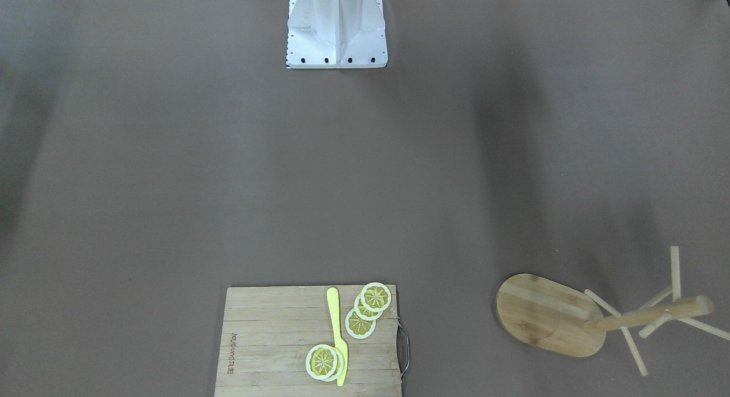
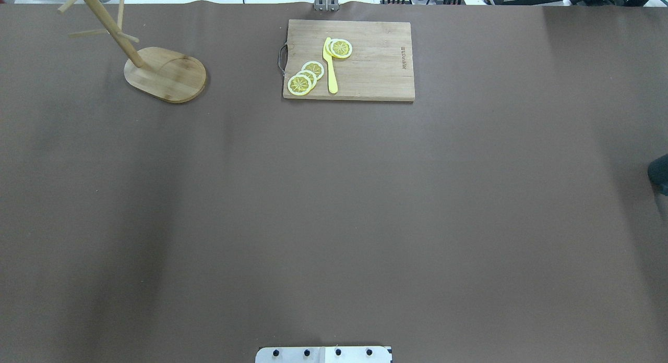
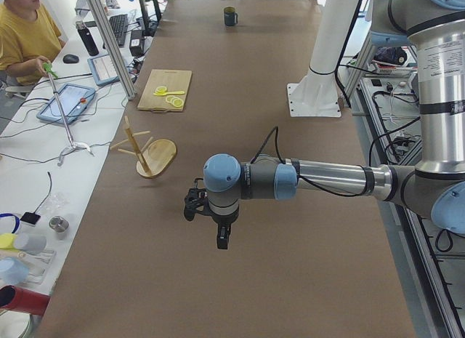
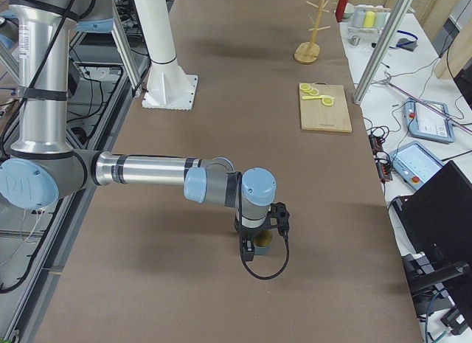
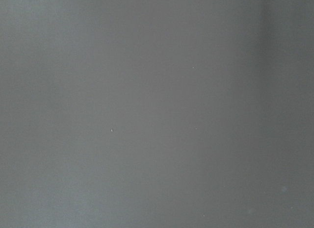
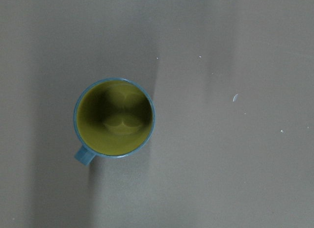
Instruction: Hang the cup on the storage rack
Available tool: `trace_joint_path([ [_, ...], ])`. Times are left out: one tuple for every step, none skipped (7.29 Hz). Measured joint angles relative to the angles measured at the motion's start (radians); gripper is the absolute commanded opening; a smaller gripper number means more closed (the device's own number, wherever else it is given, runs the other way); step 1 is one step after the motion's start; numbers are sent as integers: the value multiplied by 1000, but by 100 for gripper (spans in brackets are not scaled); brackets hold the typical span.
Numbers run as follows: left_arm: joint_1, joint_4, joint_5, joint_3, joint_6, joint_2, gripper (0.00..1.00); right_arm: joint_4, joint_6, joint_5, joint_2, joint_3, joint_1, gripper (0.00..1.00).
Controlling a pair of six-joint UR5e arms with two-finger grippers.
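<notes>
Now, upright cup on counter under right claw, rack well apart. Grip there and at left claw: cannot tell. Risk: off-centre descent clipping rim, toppling cup.

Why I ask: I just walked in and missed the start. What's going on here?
A two-armed robot is set to hang a cup on a rack. The right arm's tool hangs above the cup, which stands upright and free on the table. The rack stands at the table's other end, its pegs empty. The left arm's tool hangs over bare table. Whether either tool is open cannot be told.
</notes>
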Motion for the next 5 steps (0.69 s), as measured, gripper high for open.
trace_joint_path([
  [0,0,0,-7,-1,0,98,0,0,0,-1,0,0,100],
  [0,0,0,-10,-2,0,98,0,0,0,-2,3,0,100],
  [1,-1,1,-11,-2,4,98,0,0,1,-3,5,-3,100],
  [2,-3,1,-12,-2,13,98,0,0,4,-3,4,-8,100],
  [2,-5,1,-12,-5,18,98,6,0,8,-3,1,-13,100],
])
